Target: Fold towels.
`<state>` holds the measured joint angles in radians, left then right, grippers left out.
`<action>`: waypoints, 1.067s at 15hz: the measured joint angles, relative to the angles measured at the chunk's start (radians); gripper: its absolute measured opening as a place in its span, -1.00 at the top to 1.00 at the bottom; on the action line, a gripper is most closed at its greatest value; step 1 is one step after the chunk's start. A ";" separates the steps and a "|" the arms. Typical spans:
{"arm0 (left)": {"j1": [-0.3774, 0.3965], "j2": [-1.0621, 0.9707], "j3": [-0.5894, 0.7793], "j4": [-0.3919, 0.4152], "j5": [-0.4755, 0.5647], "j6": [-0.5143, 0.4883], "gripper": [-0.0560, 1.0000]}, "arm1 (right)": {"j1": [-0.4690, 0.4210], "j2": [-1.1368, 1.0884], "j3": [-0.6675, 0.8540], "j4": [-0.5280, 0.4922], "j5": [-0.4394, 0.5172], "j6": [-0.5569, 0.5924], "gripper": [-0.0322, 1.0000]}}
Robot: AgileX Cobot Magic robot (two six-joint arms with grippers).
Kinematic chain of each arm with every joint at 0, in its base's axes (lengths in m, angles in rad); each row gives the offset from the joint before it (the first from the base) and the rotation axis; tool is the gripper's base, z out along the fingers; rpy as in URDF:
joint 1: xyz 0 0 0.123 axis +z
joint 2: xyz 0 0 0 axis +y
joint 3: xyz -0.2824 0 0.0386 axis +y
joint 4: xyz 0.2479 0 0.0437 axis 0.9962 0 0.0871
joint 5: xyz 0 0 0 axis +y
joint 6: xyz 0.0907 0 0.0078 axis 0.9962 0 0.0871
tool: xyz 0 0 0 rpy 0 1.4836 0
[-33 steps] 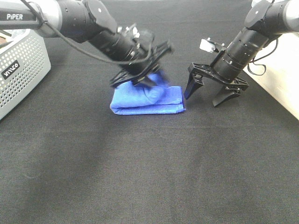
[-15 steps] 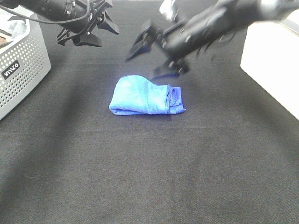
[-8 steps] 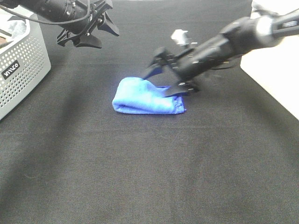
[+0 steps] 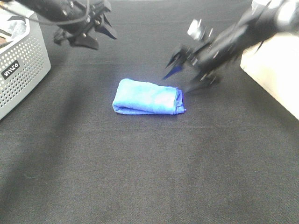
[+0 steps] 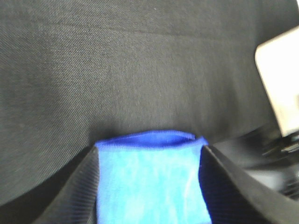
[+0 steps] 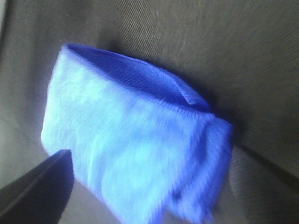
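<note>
The blue towel (image 4: 147,98) lies folded into a small flat rectangle on the black cloth, touched by no gripper. My right gripper (image 4: 183,77) is open and blurred, just above and to the right of the towel's right end. In the right wrist view the towel (image 6: 135,154) fills the frame, with one dark finger (image 6: 39,186) on each side of it. My left gripper (image 4: 93,35) is open and empty, raised at the far left. In the left wrist view the towel (image 5: 149,182) shows between the spread fingers (image 5: 79,191).
A perforated grey basket (image 4: 18,70) stands at the left edge. A white surface (image 4: 275,74) borders the black cloth on the right and also shows in the left wrist view (image 5: 280,88).
My right gripper swung in, pressed on the towel's right end, then lifted off and pulled back right. The towel lies flatter now. The left gripper has moved from over the towel to the far left.
</note>
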<state>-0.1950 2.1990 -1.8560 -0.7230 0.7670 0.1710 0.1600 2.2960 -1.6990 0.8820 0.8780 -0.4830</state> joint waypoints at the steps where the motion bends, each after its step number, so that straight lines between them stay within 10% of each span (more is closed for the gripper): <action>1: 0.000 -0.017 0.000 0.018 0.023 0.000 -0.24 | 0.000 -0.050 0.000 -0.064 0.009 0.036 -0.71; 10: 0.000 -0.238 0.050 0.271 0.316 -0.017 -0.24 | 0.001 -0.394 0.011 -0.339 0.277 0.260 -0.71; 16: 0.000 -0.731 0.528 0.480 0.318 -0.102 -0.24 | 0.001 -0.704 0.336 -0.493 0.290 0.286 -0.71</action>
<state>-0.1950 1.4680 -1.3280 -0.2430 1.0850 0.0690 0.1610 1.5920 -1.3630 0.3890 1.1680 -0.1970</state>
